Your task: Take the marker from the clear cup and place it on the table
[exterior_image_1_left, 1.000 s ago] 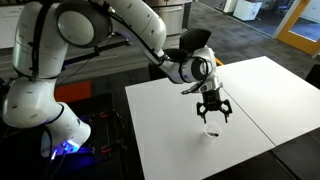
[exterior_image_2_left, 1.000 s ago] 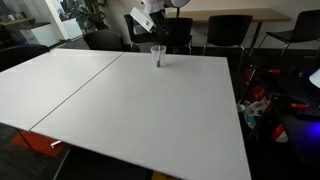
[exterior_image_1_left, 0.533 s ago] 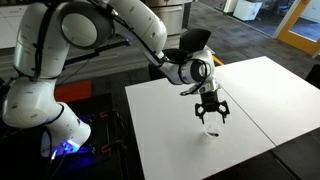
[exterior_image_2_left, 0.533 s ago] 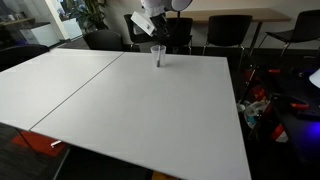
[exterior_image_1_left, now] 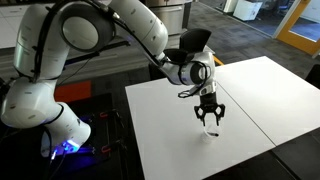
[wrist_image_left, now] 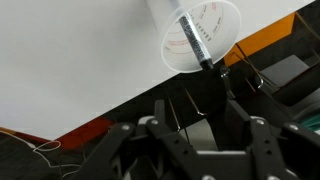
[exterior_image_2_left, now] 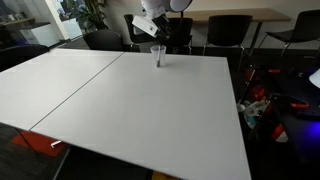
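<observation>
Closing gripper [exterior_image_1_left: 208, 119] above clear cup [wrist_image_left: 216, 24], marker [wrist_image_left: 193, 38] inside

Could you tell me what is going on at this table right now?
The arm holds its end effector just above the cup, which stands on the white table. The wrist view shows the marker inside the cup. The end effector's fingers are apart and grip nothing, so the marker has not yet been lifted out.
</observation>
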Tool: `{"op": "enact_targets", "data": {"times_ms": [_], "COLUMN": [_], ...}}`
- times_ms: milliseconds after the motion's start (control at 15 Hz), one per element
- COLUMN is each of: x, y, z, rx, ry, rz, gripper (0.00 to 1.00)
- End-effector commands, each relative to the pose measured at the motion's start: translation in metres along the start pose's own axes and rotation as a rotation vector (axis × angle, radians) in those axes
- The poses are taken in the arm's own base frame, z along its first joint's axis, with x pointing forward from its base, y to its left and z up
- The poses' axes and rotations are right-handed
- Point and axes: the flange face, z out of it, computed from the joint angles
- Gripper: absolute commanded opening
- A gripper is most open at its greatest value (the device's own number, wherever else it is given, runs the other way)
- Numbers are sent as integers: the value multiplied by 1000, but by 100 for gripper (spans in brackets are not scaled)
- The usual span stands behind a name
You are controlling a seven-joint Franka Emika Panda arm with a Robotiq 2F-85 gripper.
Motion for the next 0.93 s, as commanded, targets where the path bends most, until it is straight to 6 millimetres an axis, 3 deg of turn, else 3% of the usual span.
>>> {"op": "enact_targets", "data": {"times_ms": [0, 200, 533, 867], "x": [5, 4, 0, -8], "y": [-3, -4, -4, -9], "z": [0, 2, 8, 20], "rx": [-23, -38, -43, -28], "ry": [-41, -63, -64, -44], "rz": [-52, -106, -169, -153], "gripper": [59, 57, 63, 65]}}
